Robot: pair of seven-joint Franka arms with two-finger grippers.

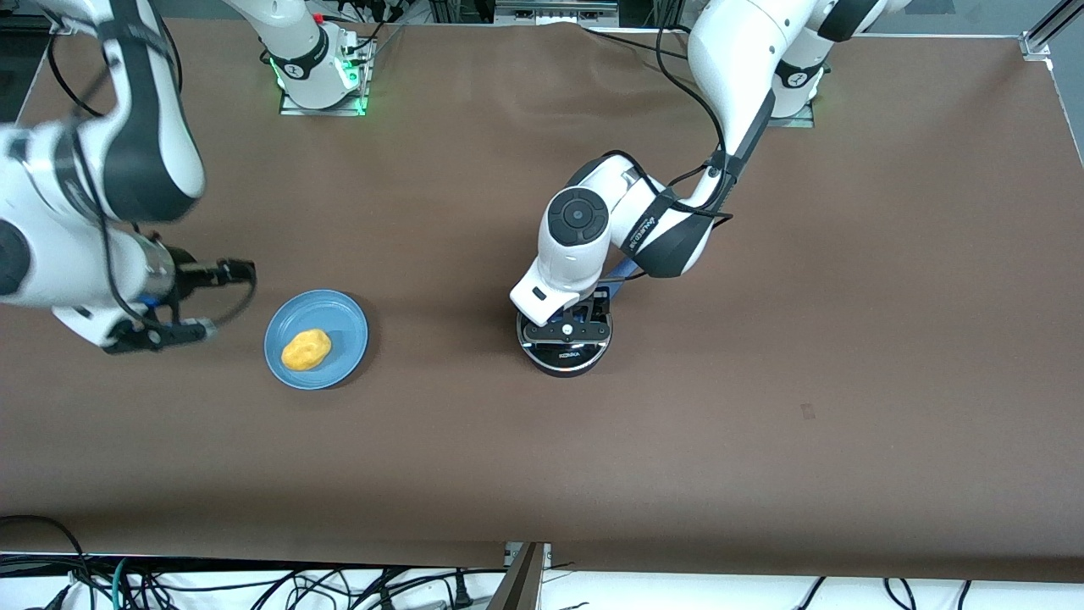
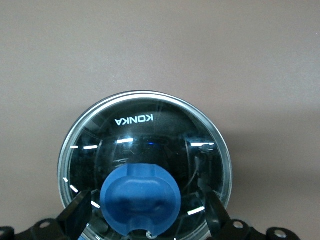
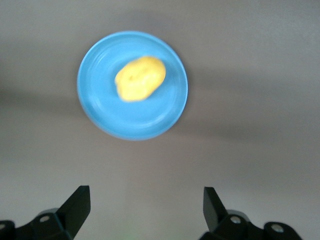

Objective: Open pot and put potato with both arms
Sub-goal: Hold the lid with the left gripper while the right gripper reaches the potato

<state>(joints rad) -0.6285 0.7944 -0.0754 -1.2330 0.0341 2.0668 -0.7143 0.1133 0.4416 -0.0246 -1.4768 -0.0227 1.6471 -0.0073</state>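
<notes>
We see the left gripper (image 1: 569,326) low over the pot (image 1: 565,349) at mid-table, fingers (image 2: 75,215) spread either side of the lid's knob (image 2: 141,200), not gripping. The potato (image 1: 306,349) lies on the plate (image 1: 347,315), at the pot's nine o'clock. The right gripper (image 1: 199,301) hangs unclenched beside the plate.

White arms (image 1: 728,59), dark grey joints; black cables (looped)
</notes>
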